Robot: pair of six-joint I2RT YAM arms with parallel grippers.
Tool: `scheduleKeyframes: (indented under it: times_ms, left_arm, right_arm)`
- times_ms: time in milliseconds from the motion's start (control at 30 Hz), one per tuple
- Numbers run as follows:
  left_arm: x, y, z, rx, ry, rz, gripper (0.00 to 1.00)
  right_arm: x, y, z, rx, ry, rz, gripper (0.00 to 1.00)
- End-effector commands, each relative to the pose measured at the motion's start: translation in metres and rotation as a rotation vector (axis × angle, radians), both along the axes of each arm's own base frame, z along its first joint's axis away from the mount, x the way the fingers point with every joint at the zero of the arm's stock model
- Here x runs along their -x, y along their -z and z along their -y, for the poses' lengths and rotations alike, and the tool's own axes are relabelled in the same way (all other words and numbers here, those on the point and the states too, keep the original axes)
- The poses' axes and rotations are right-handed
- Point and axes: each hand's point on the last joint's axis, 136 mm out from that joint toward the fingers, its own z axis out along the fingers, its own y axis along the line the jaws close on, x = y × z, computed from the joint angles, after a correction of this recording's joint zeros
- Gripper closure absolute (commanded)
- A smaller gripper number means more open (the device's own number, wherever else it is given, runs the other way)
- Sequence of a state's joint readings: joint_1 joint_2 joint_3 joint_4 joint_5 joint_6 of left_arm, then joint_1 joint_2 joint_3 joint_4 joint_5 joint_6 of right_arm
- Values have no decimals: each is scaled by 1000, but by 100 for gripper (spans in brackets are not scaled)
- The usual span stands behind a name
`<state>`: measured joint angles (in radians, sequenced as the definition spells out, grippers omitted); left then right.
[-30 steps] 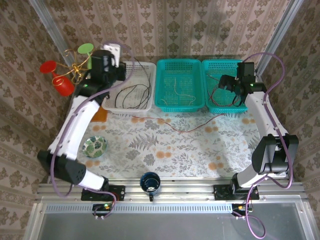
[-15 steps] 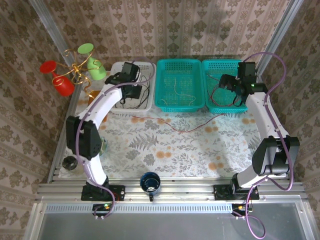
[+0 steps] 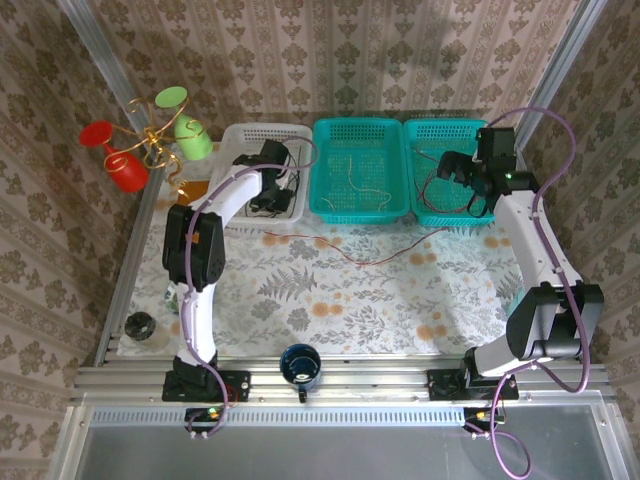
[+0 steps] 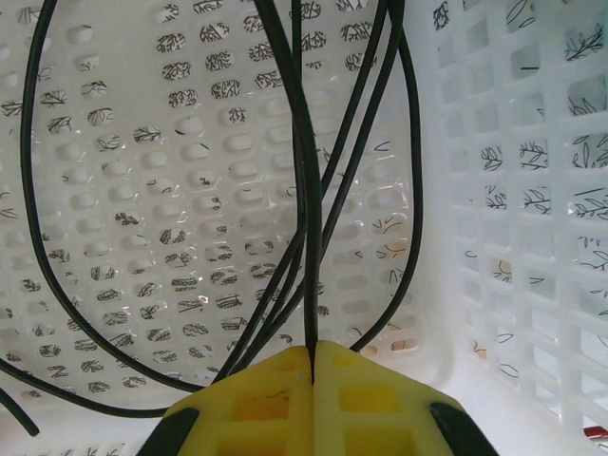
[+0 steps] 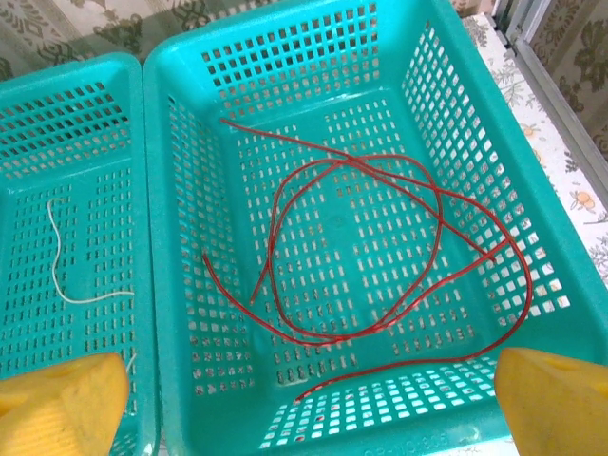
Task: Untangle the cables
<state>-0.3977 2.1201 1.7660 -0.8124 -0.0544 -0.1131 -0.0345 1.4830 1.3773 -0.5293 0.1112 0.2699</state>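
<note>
Black cables (image 4: pixel 304 190) loop over the floor of the white basket (image 4: pixel 513 237). My left gripper (image 4: pixel 312 359) is shut, with one black cable pinched between its yellow fingertips (image 4: pixel 256 399). In the top view the left gripper (image 3: pixel 268 192) is low inside the white basket (image 3: pixel 232 135). My right gripper (image 5: pixel 309 404) is open above the right teal basket (image 5: pixel 171 142), where a red cable (image 5: pixel 380 247) lies coiled; nothing is between its fingers (image 5: pixel 62 404). A white cable (image 5: pixel 66 275) lies in the middle teal basket (image 3: pixel 325 170). Another red cable (image 3: pixel 360 257) stretches across the tablecloth.
Red and green plastic wine glasses (image 3: pixel 120 160) hang on a gold stand at the far left. A dark mug (image 3: pixel 300 362) sits at the near edge and a black jar (image 3: pixel 140 326) at the near left. The three baskets stand side by side at the back.
The left arm has folded in and its gripper has come down from above the basket's left edge into the white basket. The right arm has hardly moved.
</note>
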Motion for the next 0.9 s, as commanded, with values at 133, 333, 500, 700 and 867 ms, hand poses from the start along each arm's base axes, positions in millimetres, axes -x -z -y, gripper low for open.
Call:
scheduleKeyframes:
  times_ms: [133, 333, 500, 700, 867]
  left_arm:
    - [-3, -36, 1, 37, -18, 51, 52]
    - [-9, -108, -1, 48, -14, 211, 42]
    - [0, -155, 7, 61, 27, 293, 41]
    - [44, -178, 66, 122, 240, 340, 41]
    - [105, -156, 129, 175, 471, 308, 41]
  right_arm:
    - [31, 30, -9, -101, 43, -135, 0]
    - [60, 52, -7, -159, 161, -199, 0]
    - [89, 73, -8, -135, 278, -307, 0]
    - [104, 83, -17, -128, 290, -321, 0]
    - [106, 88, -18, -176, 282, -317, 1]
